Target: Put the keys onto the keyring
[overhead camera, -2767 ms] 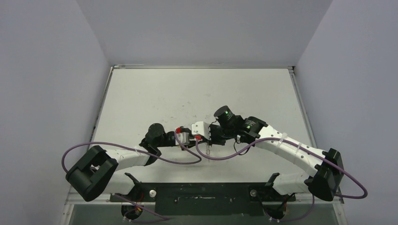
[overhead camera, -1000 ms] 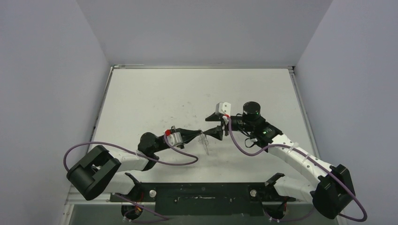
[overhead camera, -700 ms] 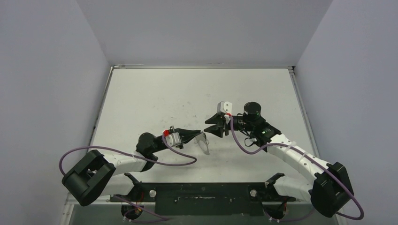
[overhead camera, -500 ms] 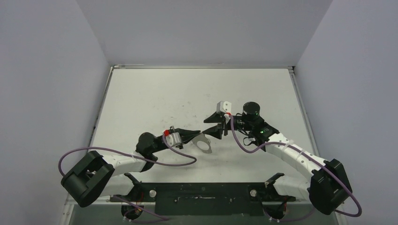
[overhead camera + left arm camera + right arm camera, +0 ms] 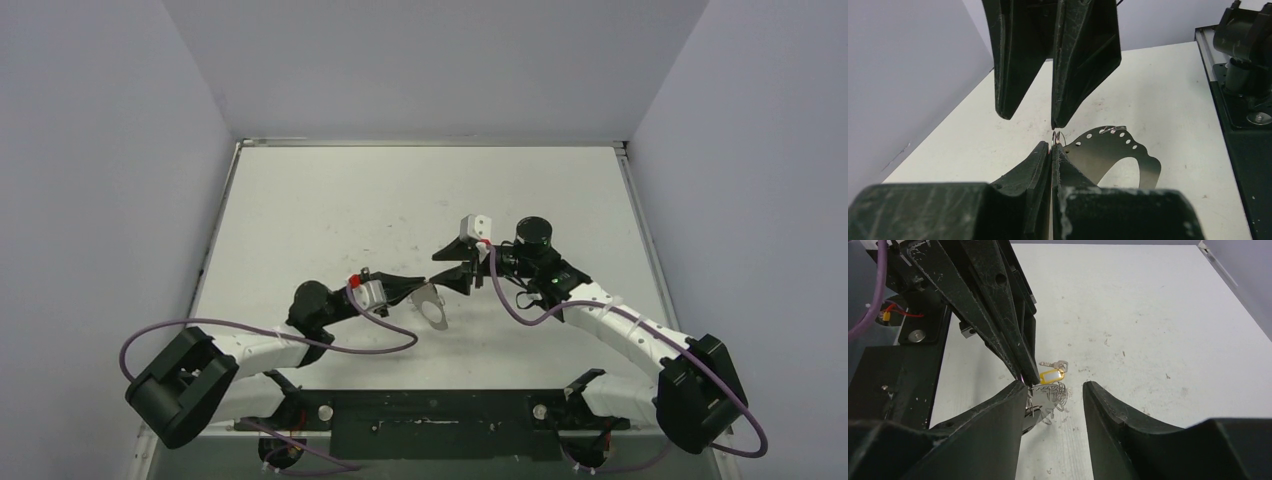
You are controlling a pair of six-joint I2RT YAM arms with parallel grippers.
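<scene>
The keyring [image 5: 1120, 150] is a thin silvery plate with a row of holes and small wire rings along its edge. My left gripper [image 5: 1052, 146] is shut on one small ring at its edge, so the keyring [image 5: 432, 306] hangs low over the table. My right gripper [image 5: 1053, 390] is open, with its left finger [image 5: 998, 425] touching the left gripper's tips and the keyring [image 5: 1050, 397] just beyond. A silvery key [image 5: 1054, 363] with a yellow tag shows behind the keyring. It lies on the table.
The white table [image 5: 330, 200] is scuffed, with grey walls on three sides. The black base rail [image 5: 430, 410] runs along the near edge. Purple cables [image 5: 380, 345] loop beside both arms.
The keyring has swung from edge-on to flat below the left gripper. The right gripper has opened somewhat and stays at the left fingertips. The left arm has shifted slightly left.
</scene>
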